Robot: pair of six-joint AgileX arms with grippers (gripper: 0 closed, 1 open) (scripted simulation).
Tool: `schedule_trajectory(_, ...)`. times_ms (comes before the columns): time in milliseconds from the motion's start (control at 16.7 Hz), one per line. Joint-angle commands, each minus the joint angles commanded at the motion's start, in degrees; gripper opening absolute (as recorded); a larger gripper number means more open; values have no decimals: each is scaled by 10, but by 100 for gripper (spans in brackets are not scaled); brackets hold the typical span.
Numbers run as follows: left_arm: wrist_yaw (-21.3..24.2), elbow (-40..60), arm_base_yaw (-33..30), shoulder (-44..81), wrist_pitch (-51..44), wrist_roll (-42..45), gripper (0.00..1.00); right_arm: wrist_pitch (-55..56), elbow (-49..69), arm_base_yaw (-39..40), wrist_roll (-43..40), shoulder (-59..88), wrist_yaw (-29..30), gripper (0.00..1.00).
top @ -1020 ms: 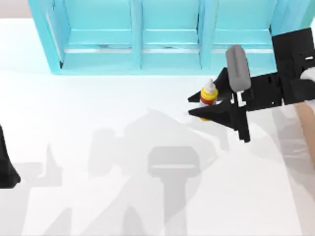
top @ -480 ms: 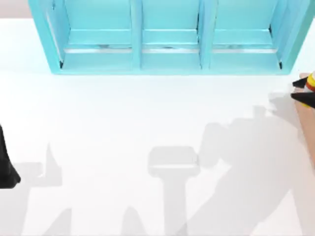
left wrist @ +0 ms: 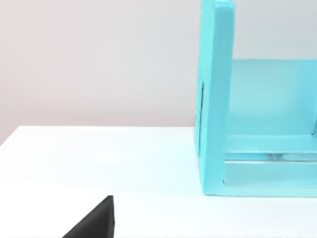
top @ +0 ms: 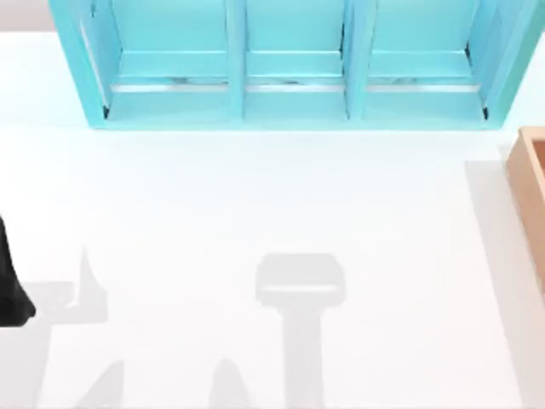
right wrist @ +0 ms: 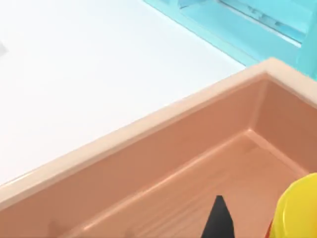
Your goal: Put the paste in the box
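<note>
Since the earlier frame, my right arm has carried the paste [right wrist: 297,210] off the bench [top: 255,213].
Paste hangs over the box [right wrist: 148,148] interior; right fingers [right wrist: 218,220] beside it, grip state indeterminate. Left arm [top: 10,290] parked at bench's left edge.

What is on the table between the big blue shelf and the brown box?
Nothing. In the top view a bare strip of white table separates the blue shelf from the box.

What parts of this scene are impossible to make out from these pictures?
- The paste: right wrist view's edge cuts it off; nozzle and label unseen.
- Right gripper: one dark tip beside the paste in the right wrist view; jaws' state unclear.
- The box: top view's right edge hides most of it.
- Left gripper: only a dark corner in the left wrist view, parked at the table's left.
</note>
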Motion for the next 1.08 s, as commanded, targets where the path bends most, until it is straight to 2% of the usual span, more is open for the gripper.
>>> schedule_trajectory(240, 0, 0, 0, 0, 0, 0, 100, -96, -6, -94, -103, 6, -9, 0)
schedule_trajectory(420, 0, 0, 0, 0, 0, 0, 100, -119, -8, -116, -128, 7, -12, 0)
schedule_trajectory(780, 0, 0, 0, 0, 0, 0, 100, -110, -8, -112, -121, 6, -11, 0)
schedule_trajectory(1080, 0, 0, 0, 0, 0, 0, 100, -4, -38, -87, -38, -7, -15, 0)
